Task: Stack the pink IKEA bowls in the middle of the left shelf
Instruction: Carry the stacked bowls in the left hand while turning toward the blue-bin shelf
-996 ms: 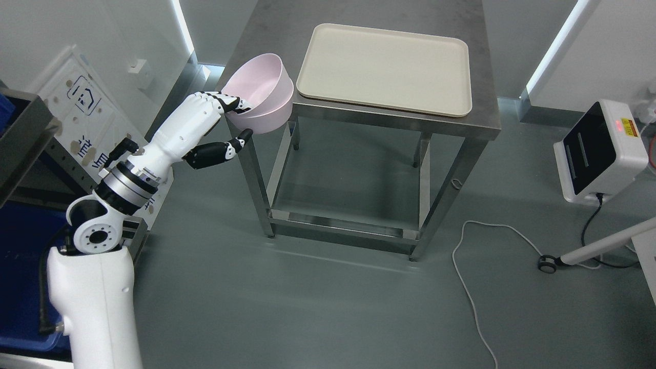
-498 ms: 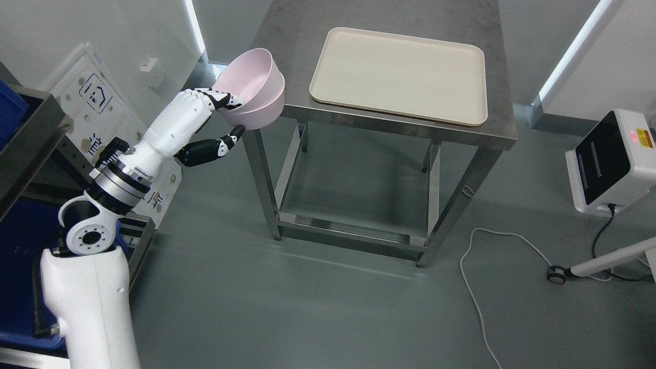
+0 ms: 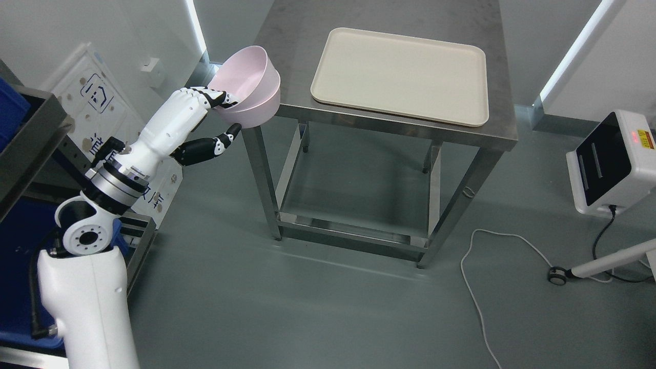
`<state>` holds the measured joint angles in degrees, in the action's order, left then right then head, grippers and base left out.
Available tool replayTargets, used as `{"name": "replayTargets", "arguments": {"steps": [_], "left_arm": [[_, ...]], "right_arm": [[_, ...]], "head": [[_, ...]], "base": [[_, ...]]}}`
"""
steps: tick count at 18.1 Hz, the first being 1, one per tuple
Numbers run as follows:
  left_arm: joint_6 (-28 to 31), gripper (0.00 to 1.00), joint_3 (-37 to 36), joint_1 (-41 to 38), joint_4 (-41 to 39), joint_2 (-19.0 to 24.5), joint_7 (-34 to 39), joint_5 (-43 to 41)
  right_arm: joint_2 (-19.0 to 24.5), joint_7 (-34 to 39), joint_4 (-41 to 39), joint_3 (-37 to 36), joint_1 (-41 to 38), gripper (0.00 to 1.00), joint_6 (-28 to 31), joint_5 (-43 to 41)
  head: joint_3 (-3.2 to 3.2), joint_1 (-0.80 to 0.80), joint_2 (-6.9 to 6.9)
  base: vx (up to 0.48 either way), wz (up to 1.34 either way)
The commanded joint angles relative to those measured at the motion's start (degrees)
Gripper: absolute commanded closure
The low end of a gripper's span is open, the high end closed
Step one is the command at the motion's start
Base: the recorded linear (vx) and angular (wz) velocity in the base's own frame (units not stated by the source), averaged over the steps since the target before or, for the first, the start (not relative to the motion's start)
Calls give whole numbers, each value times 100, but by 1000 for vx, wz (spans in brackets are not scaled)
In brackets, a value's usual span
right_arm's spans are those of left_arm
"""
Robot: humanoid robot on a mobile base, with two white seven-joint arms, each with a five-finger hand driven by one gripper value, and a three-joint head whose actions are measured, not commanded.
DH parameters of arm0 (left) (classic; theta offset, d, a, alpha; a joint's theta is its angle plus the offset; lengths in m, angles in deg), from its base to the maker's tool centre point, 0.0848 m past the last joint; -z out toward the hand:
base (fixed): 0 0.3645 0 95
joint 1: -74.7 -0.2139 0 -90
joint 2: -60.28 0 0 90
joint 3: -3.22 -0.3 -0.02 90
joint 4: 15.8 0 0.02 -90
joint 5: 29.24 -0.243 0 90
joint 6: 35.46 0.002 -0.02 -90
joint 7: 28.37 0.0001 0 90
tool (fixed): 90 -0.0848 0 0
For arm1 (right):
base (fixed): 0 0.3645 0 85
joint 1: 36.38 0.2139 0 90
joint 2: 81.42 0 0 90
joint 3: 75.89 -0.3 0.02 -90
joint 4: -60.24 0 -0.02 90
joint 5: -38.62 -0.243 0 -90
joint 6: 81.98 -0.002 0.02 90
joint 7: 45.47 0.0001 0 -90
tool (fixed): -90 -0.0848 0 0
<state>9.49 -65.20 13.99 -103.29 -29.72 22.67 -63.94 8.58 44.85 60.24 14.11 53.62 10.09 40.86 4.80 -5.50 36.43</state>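
Two nested pink bowls hang tilted in the air just off the left corner of the steel table. My left hand is shut on them, fingers over the near rim and thumb under the base. The arm comes up from the lower left. A metal shelf shows at the left edge, with blue bins on and below it. My right hand is out of view.
A cream tray lies on the table top. A white board with printed signs leans on the wall between shelf and table. A white device, a cable and a wheeled stand leg are on the floor at right.
The camera has shifted, so the whole scene sits further right. My left hand has carried the bowls a little left and away from the table corner, still holding them.
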Motion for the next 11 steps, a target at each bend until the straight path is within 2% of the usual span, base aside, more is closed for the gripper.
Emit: {"name": "replayTargets", "arguments": {"steps": [1,11], "left_arm": [[5,97,40,7,-13,100,2,7],[5,97,119,7,-13,100,2,43]], "right_arm": [[-100,3,-193,-70,-167,0,-5,-223],[-100,3,-193,-62,-167,0,-13,-223]], "head": [[0,0,0],[0,0,0]], "base": [[0,0],[-4,-12]]}}
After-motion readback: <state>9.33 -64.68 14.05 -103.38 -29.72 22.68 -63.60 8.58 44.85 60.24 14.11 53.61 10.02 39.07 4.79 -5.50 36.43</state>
